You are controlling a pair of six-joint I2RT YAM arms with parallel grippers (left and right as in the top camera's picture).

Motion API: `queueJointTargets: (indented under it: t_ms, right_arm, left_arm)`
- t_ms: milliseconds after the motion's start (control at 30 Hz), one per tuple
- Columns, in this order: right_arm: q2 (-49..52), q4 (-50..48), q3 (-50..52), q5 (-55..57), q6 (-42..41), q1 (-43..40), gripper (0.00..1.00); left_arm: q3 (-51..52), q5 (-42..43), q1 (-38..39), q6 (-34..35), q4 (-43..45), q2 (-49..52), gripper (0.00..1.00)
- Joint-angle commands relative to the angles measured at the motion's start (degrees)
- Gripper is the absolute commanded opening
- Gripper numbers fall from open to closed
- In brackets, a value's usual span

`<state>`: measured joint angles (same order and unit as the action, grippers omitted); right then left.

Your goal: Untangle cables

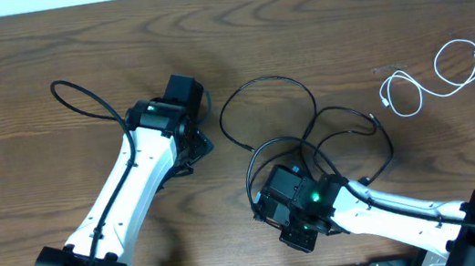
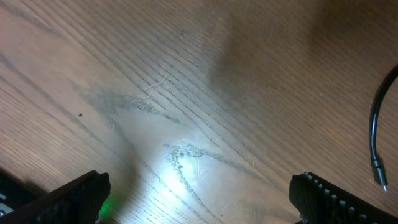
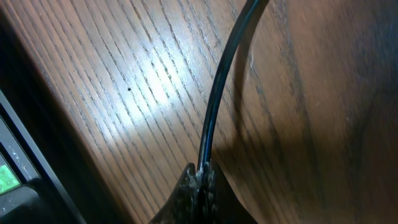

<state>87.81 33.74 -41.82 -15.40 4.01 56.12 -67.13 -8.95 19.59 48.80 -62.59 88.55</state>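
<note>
left claw (image 2: 199, 193) spread wide, right claw (image 3: 202, 179) pinched tight.

Open wood at the edges, cable loops across the middle.
The counter (image 1: 6, 53) is bare at far left and along the far edge. The black cables (image 1: 312, 137) loop between the left arm (image 1: 125, 184) and right arm (image 1: 395, 209), and the white cable (image 1: 435, 89) coils far right. The left gripper (image 2: 199, 193) has bare wood between its spread jaws, with a black cable end (image 2: 378, 168) just to the right. The right gripper (image 3: 202, 180) is clamped on one of the black cables.

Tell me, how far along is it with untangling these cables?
Done: the white cable lies apart from the black ones. In hand: the right gripper is shut on a black cable. Left to do: the black cables overlap in loops; the left gripper is open, empty.
</note>
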Motion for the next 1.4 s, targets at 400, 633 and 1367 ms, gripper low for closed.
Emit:
queueJointTargets:
  t_ms: [400, 633, 1367]
  right_arm:
    - [0.15, -1.03, 0.11, 0.04, -1.18, -0.15, 0.01]
    - [0.15, -0.96, -0.13, 0.04, -1.18, -0.15, 0.99]
    - [-18.34, 8.96, -13.22, -2.95, -16.31, -24.11, 0.99]
  left_arm:
    - [-0.59, -0.76, -0.13, -0.31, -0.15, -0.15, 0.98]
    - [-0.59, -0.76, -0.13, -0.31, -0.15, -0.15, 0.98]
    - [-0.59, 14.43, 1.60, -13.00, 4.87, 0.48, 0.98]
